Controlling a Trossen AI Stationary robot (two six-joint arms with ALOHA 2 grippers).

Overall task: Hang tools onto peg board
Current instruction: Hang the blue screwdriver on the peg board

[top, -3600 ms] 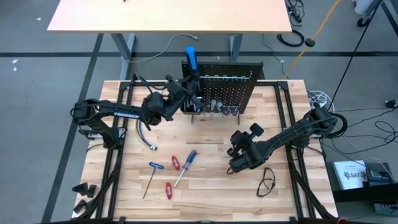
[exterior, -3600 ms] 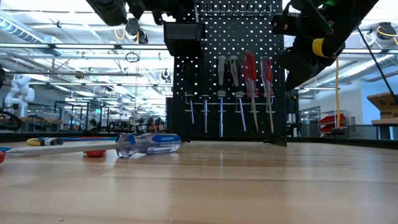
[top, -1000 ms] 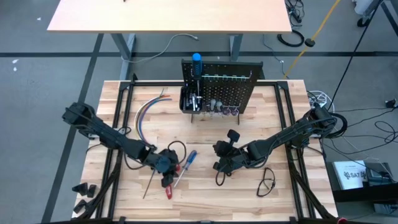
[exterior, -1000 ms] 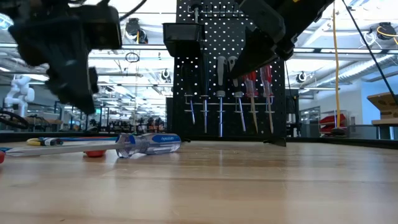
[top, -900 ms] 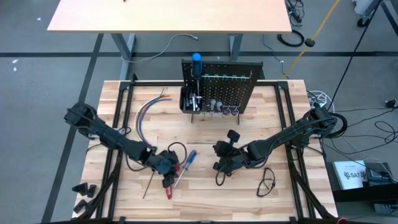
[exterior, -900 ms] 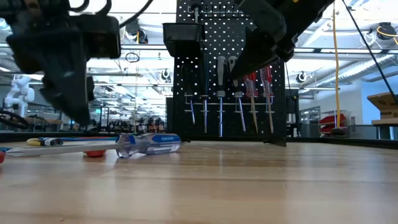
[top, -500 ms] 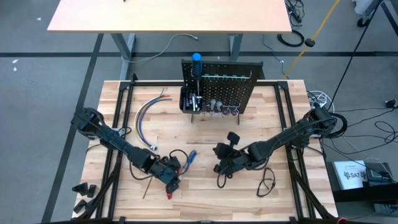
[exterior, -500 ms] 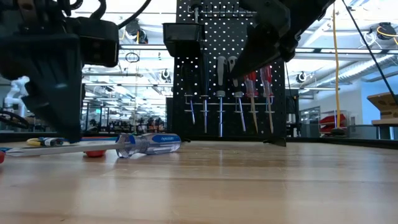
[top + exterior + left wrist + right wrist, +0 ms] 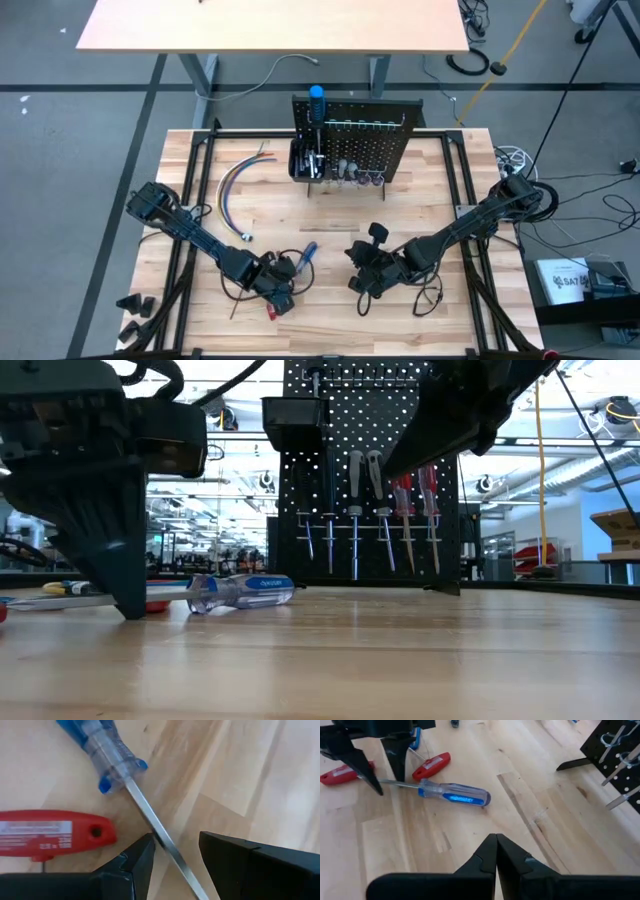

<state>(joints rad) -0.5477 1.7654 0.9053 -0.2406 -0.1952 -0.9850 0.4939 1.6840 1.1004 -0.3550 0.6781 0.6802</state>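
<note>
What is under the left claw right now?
The blue screwdriver's metal shaft lies on the table between the open left claw's fingers. A red handle lies beside. The shaft's tip is hidden.

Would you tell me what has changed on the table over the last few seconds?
The left gripper left the peg board and came down open astride the blue screwdriver's shaft. The right gripper, shut, drifted slightly nearer the table's front. The tools on the table haven't moved.

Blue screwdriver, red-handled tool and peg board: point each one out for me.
blue screwdriver (image 9: pixel 454 794), right wrist view, on its handle.
red-handled tool (image 9: pixel 47 835), left wrist view, mid-handle.
peg board (image 9: pixel 385 410), low view, bare upper panel.
</note>
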